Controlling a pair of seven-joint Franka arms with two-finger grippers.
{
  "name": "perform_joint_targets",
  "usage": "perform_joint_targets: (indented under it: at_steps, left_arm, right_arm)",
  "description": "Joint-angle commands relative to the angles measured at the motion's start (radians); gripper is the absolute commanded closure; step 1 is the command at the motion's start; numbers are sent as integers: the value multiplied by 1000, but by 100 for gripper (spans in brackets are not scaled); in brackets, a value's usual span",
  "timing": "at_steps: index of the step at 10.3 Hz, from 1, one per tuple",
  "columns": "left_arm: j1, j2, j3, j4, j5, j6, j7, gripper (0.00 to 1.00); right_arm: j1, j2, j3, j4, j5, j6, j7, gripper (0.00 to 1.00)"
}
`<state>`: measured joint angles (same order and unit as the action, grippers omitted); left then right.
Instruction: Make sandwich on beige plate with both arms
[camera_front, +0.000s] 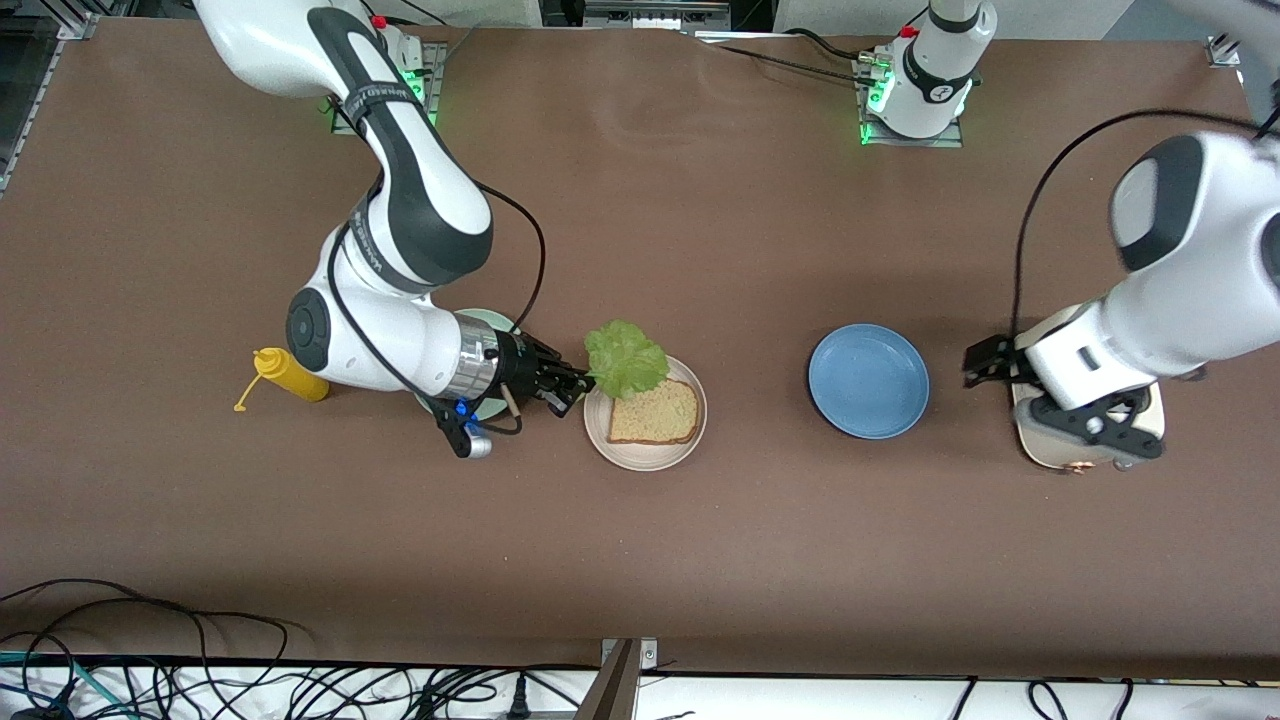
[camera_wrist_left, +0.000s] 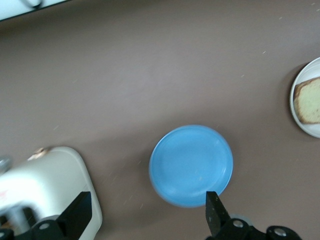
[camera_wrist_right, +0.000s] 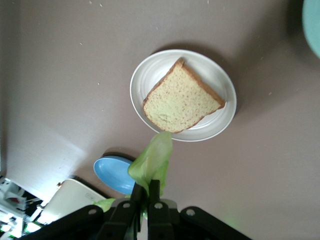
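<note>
Brown table (camera_front: 700, 560), two arms. Right arm reaches from its base down to the beige plate (camera_front: 646, 452), which sits mid-table, toward the right arm's end compared with the blue plate (camera_front: 868, 381). One bread slice (camera_front: 655, 413) lies flat on the beige plate, no second slice on it yet.

Right gripper (camera_front: 575, 385) hovers at the plate's rim, fingers clamped on the lettuce leaf (camera_front: 625, 357). Leaf hangs over the plate edge farther from the front camera than the bread, only partly overlapping the slice. Key relation: bread lies just past the leaf tip along the gripper's reach, so my guess is a short carry over the slice, then release. Right wrist view confirms it: leaf (camera_wrist_right: 152, 162) dangles from the shut fingers, tip at the bread's (camera_wrist_right: 182, 99) edge.

Left gripper (camera_front: 985, 357) waits, fingers spread wide and empty, beside the blue plate over a white toaster (camera_front: 1150, 420) at the left arm's end. Right arm is clearly nearer the sandwich.

Yellow bottle (camera_front: 290, 375) and mint plate (camera_front: 490, 322) by the right arm, untouched.
</note>
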<state>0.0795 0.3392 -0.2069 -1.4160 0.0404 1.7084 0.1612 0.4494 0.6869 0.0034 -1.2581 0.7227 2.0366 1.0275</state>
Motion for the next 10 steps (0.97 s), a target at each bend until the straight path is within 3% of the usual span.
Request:
perform_joint_targets:
  at_steps: [1,3,5,10]
  left_arm:
    - [28,-103,-6,-24,45,-143,0,0]
    - [49,-167,-9,-66,38,-177,-12,0]
    - [66,-210,-9,-109,32,-181,-11,0]
    - [65,-212,-14,-67,29,-228,-15,0]
  right_arm:
    - [15,52,0,9,52,81,19,100]
    - [21,123,13,9,95,169,8,100]
    - [14,177,12,45,173,172,9,100]
    - [9,236,13,45,265,156,8,100]
